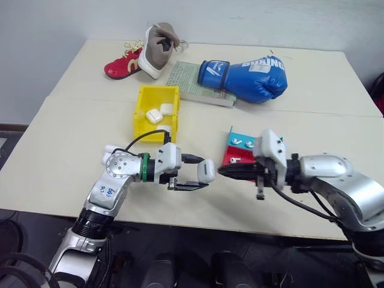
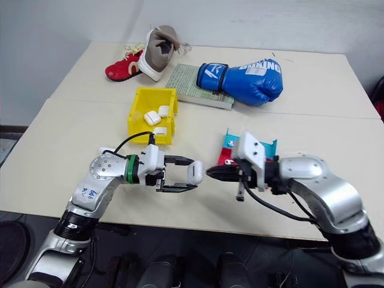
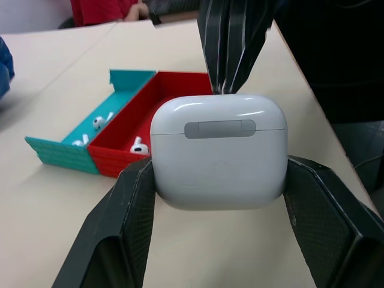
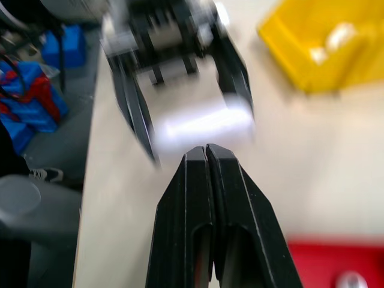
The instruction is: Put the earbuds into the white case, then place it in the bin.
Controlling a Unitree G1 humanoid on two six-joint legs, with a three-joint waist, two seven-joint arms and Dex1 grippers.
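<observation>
Case (image 1: pixel 206 170) pinched lid-shut in my left claw (image 1: pixel 191 173), held above the tabletop (image 1: pixel 60 162). My right claw (image 1: pixel 223 171), fingers pressed together, points straight at its lid, nearly touching. Earbuds (image 1: pixel 241 143) lie just behind that claw in the red-and-teal tray (image 1: pixel 230 157); yellow bin (image 1: pixel 143 105) sits beyond the case, path open.

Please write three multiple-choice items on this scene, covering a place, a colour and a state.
1. Where is the blue boxing glove?
A. On the book
B. In the bin
C. On the floor

2. What colour is the bin holding spare cases?
A. Teal
B. Yellow
C. Red

3. How is the right gripper?
A. Wide open
B. Holding a shoe
C. Shut

Answers: 1 A, its cuff lies over the book; 2 B, its walls are yellow; 3 C, its fingers meet, pointing at the white case in the left gripper.
</observation>
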